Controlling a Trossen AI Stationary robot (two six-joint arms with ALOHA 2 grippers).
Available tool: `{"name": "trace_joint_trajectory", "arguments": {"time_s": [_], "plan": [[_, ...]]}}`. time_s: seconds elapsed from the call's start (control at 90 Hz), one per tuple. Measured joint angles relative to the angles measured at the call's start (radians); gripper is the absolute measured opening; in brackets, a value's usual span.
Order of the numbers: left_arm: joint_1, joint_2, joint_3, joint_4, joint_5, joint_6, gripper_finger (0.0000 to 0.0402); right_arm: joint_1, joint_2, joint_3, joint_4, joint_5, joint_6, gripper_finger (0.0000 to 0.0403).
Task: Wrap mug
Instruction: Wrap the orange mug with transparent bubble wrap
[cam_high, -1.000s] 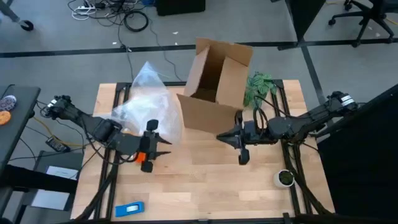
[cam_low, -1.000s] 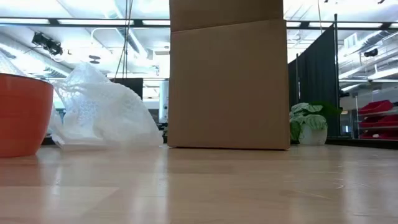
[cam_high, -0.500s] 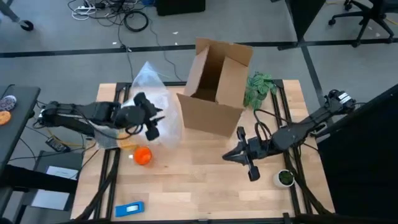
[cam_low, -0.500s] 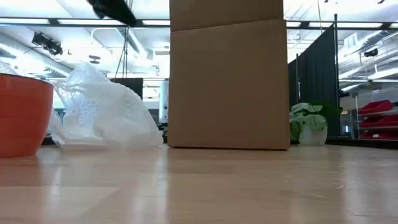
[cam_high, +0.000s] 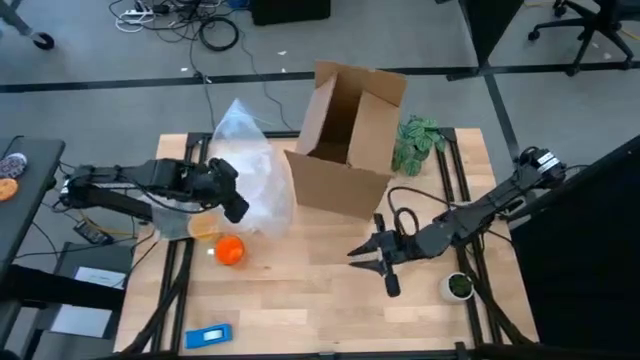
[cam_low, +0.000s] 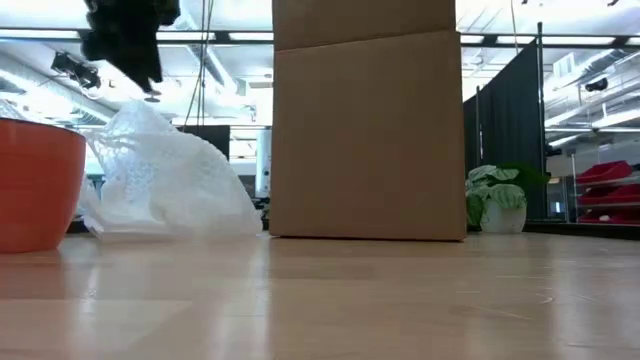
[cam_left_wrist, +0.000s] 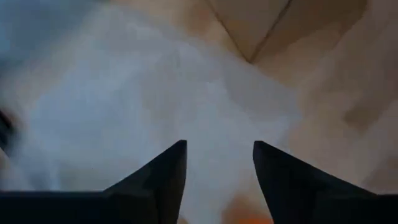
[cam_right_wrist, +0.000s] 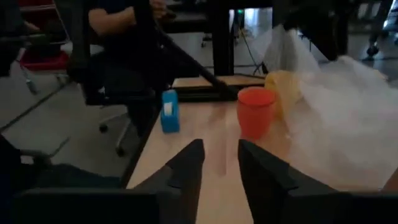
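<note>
Two arms work over a pale wooden counter (cam_high: 320, 290). On the left side the left gripper (cam_high: 232, 203) hangs above the crumpled sheet of clear bubble wrap (cam_high: 250, 180), its fingers (cam_left_wrist: 163, 174) parted with nothing between them. The mug (cam_high: 230, 250), small and bright orange, stands free on the counter just beside the near edge of that wrap, touched by neither arm; the right wrist view shows it upright with the wrap billowing next to it.

The step in hand looks like taking hold of the wrap so it can be drawn over the mug. A good grasp would catch a free edge of the film rather than its bunched middle, and pull low and slowly, since so light a mug could be tipped or pushed along by the sheet.

Behind the middle of the counter stands an open cardboard box (cam_high: 350, 135), with a leafy plant (cam_high: 418, 142) at its right. Farther right the right gripper (cam_high: 372, 257) hovers low over bare wood, its fingers slightly apart and empty, near a small white pot (cam_high: 458, 287). A blue object (cam_high: 209, 336) lies at the front left. Grey floor, cables and office chairs surround the counter.
</note>
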Motion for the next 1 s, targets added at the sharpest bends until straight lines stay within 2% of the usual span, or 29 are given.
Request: {"name": "trace_joint_trajectory", "arguments": {"time_s": [0.211,0.344,0.456,0.544,0.789,0.889,1.0], "plan": [[-0.079,0.018,-0.006,-0.176,-0.032,-0.211,0.0179,0.008,0.038,0.000,0.004,0.000,0.031,0.0129],[-0.094,0.020,-0.059,-0.057,-0.064,-0.185,0.0179,0.007,0.044,0.000,0.005,0.001,0.038,0.0135],[-0.085,0.032,-0.126,-0.070,-0.066,-0.196,0.0179,0.008,0.046,0.000,0.010,0.000,0.039,0.0134],[-0.083,0.035,-0.190,-0.009,-0.064,-0.194,0.0179,0.008,0.046,0.000,0.010,0.000,0.039,0.0135],[-0.083,0.035,-0.318,0.280,-0.084,-0.060,0.0175,-0.006,0.046,0.000,0.049,0.000,-0.014,0.0133],[-0.086,0.033,-0.352,0.438,-0.031,0.047,0.0145,-0.008,0.046,0.000,0.078,0.001,-0.044,0.0134],[-0.106,0.035,-0.354,0.599,0.006,0.138,0.0056,-0.008,0.046,0.000,0.095,0.000,-0.059,0.0134]]}}
